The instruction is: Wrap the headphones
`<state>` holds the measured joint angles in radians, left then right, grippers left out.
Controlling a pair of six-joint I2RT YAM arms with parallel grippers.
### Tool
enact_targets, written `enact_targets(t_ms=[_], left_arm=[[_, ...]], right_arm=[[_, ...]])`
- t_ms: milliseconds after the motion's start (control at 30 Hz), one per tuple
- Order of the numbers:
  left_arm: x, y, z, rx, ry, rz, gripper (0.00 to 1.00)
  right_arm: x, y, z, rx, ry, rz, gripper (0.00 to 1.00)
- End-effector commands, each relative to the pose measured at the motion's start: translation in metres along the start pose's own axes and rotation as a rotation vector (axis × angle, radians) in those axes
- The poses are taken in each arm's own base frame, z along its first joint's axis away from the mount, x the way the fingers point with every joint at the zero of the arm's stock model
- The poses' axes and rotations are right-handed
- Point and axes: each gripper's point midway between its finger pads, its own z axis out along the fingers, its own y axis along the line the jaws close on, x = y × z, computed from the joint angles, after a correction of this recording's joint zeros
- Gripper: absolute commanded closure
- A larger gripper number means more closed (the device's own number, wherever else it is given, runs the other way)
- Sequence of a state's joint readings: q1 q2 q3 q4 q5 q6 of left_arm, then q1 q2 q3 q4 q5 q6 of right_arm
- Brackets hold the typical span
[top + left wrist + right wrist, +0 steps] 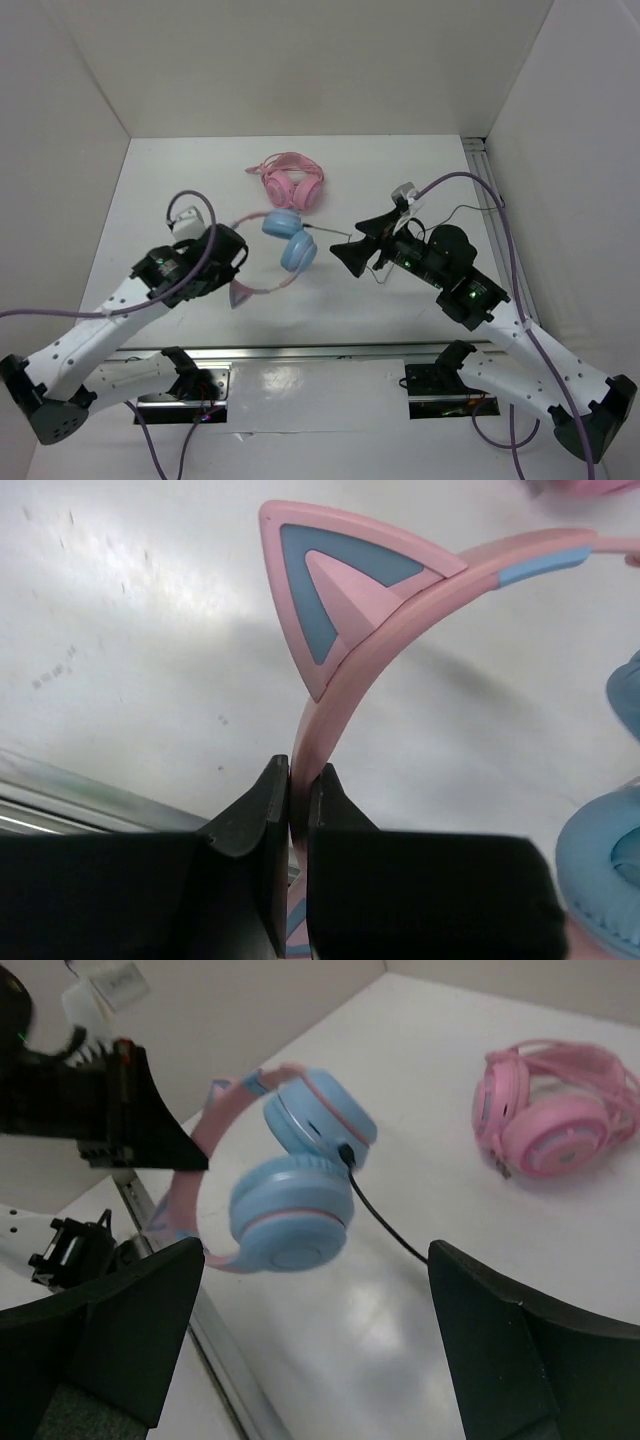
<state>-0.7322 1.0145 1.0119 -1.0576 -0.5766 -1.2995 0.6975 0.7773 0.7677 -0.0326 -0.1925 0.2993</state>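
The headphones have light blue ear cups (291,238) and a thin pink headband with a cat ear (240,294). My left gripper (238,266) is shut on the headband and holds the headphones above the table. In the left wrist view the jaws (298,780) pinch the pink band just below the cat ear (340,590). The thin black cable (330,231) runs from a cup to the right, under my right gripper (348,255). The right gripper is open and empty, just right of the cups. The right wrist view shows the cups (295,1195) and the cable (385,1225) ahead of its open jaws (318,1290).
All-pink headphones (292,182) lie on the table behind the blue ones; they also show in the right wrist view (555,1110). White walls close in the table on the left, back and right. A metal rail (300,352) runs along the near edge.
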Motion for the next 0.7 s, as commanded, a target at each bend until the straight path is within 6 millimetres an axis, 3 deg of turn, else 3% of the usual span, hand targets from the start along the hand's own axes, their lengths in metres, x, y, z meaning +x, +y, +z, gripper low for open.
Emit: enact_targets(t_ms=[0,100,200,233,300,433,567,633,667], left_arm=[[-0.067,0.004,-0.045,0.037,-0.160,0.084,1.00],[-0.094,0.005,-0.068,0.063,-0.216,0.139,1.00],[-0.121,0.008,-0.098,0.103,-0.271,0.120,1.00],[-0.130,0.005,-0.112,0.133,-0.294,0.108,1.00],[-0.141,0.005,-0.123,0.159,-0.312,0.101,1.00],[-0.149,-0.001,-0.149,0.248,-0.312,0.101,1.00],[-0.148,0.002,-0.151,0.241,-0.306,0.107,1.00],[-0.146,0.001,-0.151,0.249,-0.299,0.098,1.00],[-0.145,0.003,-0.151,0.243,-0.294,0.102,1.00]], right_arm=[[-0.052,0.024,0.010,-0.125,-0.229,-0.173,0.00],[-0.042,0.003,0.023,-0.041,-0.208,-0.218,0.00],[-0.045,-0.014,0.024,0.044,-0.268,-0.203,0.00],[-0.057,-0.008,0.020,0.015,-0.345,-0.213,0.00],[-0.032,-0.008,0.025,-0.030,-0.318,-0.209,0.00],[-0.014,-0.023,0.041,0.016,-0.265,-0.196,0.06],[0.000,-0.034,0.049,0.044,-0.243,-0.208,0.07],[0.004,-0.038,0.054,0.056,-0.233,-0.215,0.13],[0.002,-0.036,0.055,0.043,-0.243,-0.218,0.21]])
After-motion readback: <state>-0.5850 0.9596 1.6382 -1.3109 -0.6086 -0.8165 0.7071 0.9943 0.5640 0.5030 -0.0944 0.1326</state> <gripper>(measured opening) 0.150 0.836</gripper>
